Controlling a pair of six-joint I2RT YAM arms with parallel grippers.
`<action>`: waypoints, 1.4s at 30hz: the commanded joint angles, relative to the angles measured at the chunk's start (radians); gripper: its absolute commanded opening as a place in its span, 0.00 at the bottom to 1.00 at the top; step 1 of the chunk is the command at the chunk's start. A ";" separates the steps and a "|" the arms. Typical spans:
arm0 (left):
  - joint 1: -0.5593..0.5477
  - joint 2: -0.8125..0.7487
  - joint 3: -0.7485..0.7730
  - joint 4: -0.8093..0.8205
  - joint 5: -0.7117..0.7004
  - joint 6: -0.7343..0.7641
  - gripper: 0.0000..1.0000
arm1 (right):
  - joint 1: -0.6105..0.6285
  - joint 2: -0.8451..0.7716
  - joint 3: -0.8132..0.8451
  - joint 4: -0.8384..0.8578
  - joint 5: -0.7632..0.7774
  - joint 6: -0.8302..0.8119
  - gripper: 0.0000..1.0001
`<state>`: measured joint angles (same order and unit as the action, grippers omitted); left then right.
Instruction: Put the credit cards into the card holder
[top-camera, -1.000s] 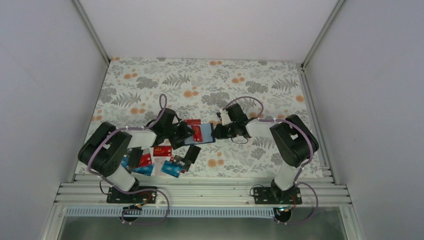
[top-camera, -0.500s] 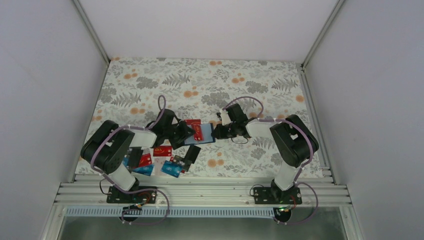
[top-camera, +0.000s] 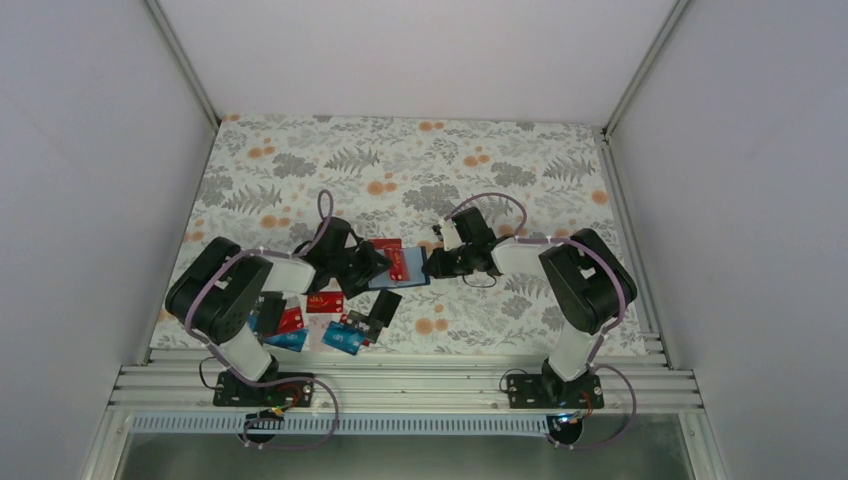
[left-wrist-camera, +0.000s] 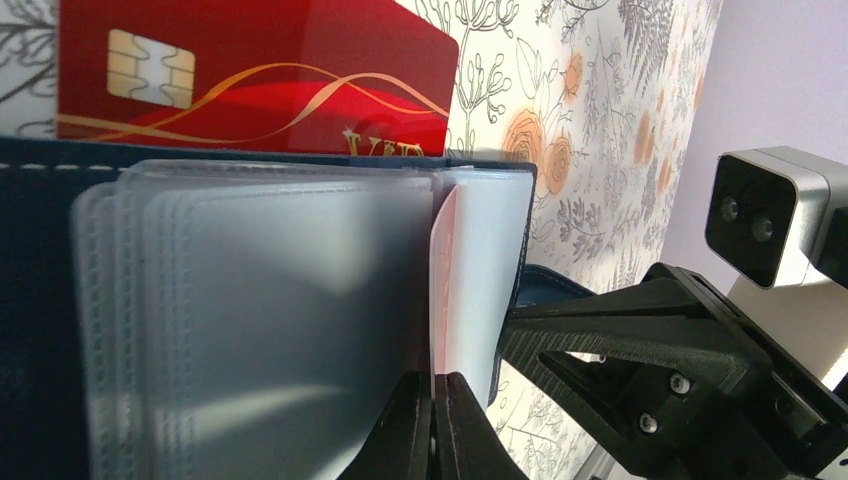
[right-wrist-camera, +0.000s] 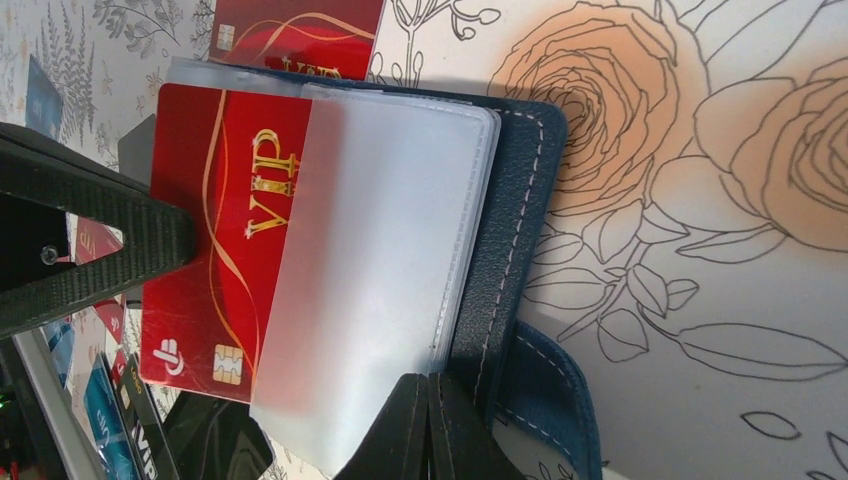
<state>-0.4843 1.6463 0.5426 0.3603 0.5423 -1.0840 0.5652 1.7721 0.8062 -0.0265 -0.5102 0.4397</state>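
Card holder (top-camera: 410, 278): open, mid-worktop (top-camera: 400, 160), between both arms.
Left fingers (left-wrist-camera: 405, 445): pinching red card (right-wrist-camera: 215, 230), half inside clear sleeve (right-wrist-camera: 380, 260).
Right fingers (right-wrist-camera: 400, 440): pinching holder's outer edge.
Spare cards (top-camera: 340, 337): near left base.

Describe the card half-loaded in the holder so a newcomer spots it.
Mid-table, the navy card holder lies open. The red VIP card sits half under its clear sleeve, pinched by the left claw; the neighbouring red card lies outside the holder.

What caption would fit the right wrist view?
Left claw holds a red card halfway inside a clear sleeve of the blue card holder, which the right claw pinches at its edge.
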 joint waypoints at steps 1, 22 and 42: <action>0.003 0.036 0.021 -0.013 0.011 0.054 0.02 | 0.007 0.052 -0.025 -0.063 0.022 -0.021 0.04; -0.010 0.088 0.080 -0.072 -0.011 0.162 0.02 | -0.012 -0.075 0.114 -0.277 0.103 -0.078 0.22; -0.060 0.123 0.154 -0.191 -0.037 0.194 0.02 | -0.009 0.014 0.051 -0.216 0.135 -0.073 0.04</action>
<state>-0.5304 1.7458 0.6964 0.2573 0.5377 -0.9127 0.5556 1.7439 0.8791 -0.2649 -0.3908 0.3729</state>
